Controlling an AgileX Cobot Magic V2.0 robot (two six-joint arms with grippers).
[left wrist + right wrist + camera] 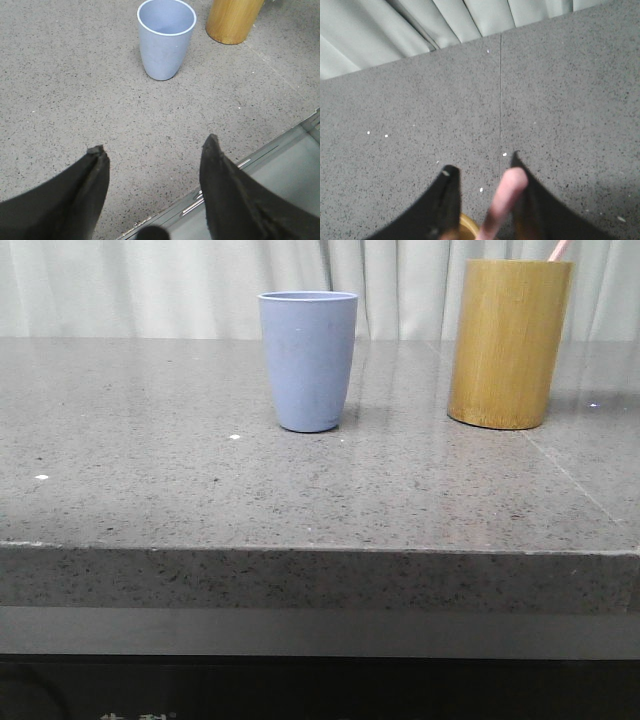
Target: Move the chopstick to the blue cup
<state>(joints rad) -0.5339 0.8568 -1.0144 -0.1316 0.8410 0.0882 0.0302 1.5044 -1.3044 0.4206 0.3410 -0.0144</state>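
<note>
Straddling chopstick [502, 200], right gripper [482, 172] spread, left gripper [152, 150] wide

The grey speckled table [150, 490] carries the blue cup [308, 360] and bamboo cylinder [508, 345].

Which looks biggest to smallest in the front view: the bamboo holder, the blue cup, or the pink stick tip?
1. Bamboo holder, tallest and widest.
2. Blue cup, shorter and narrower.
3. Chopstick tip, just a sliver above the holder's rim.

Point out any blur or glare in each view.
Front view: sharp, with soft glare on the countertop behind the blue cup. Left wrist view: crisp. Right wrist view: the chopstick between the right gripper fingers is out of focus.
</note>
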